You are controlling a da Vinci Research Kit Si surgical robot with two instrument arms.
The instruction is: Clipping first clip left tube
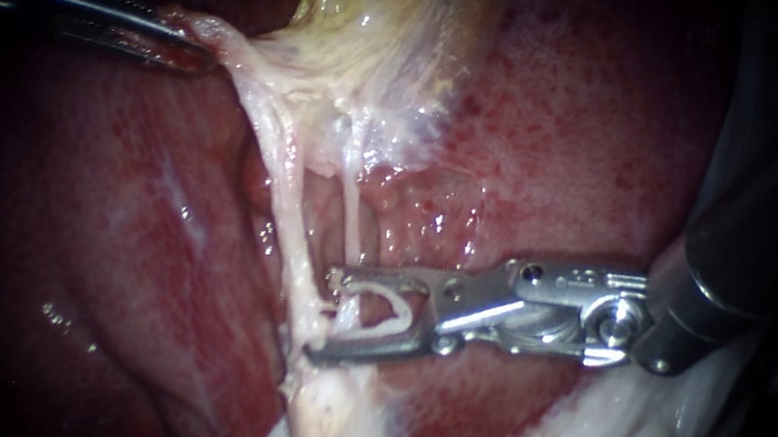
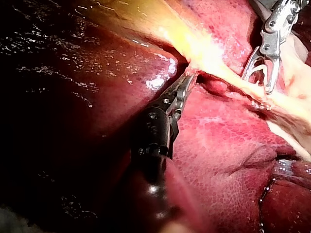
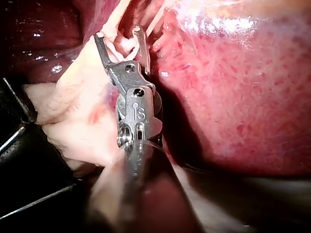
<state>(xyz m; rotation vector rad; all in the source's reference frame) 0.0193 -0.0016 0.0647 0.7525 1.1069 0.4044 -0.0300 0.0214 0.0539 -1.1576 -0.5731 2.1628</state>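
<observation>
The left instrument (image 1: 192, 50) reached in from nine o'clock to about ten o'clock in the endoscope view. Its claw was pinching a pale fold at the lower edge of the gallbladder (image 1: 384, 27) and held it taut over the liver (image 1: 572, 122). From that fold the left tube (image 1: 287, 215) ran as a stretched pale cord down toward six o'clock, with the thinner right tube (image 1: 350, 213) just beside it on its three o'clock side. The right instrument (image 1: 323, 315) came in from three o'clock, its claw spread wide yet cradling a white clip (image 1: 393, 299) between both halves, a little toward six o'clock from the middle. The risk lay in placement: the thin right tube appeared to pass through the spread claw, while the left tube lay only at the claw's tips. Closing there would probably have clipped the wrong tube, caught both, or bitten only part of the left tube and left the clip loose. The claw seemingly needed to advance toward nine o'clock until its tips showed beyond the left tube. A harder pull by the left instrument could also have torn the thin, stretched tissue.
</observation>
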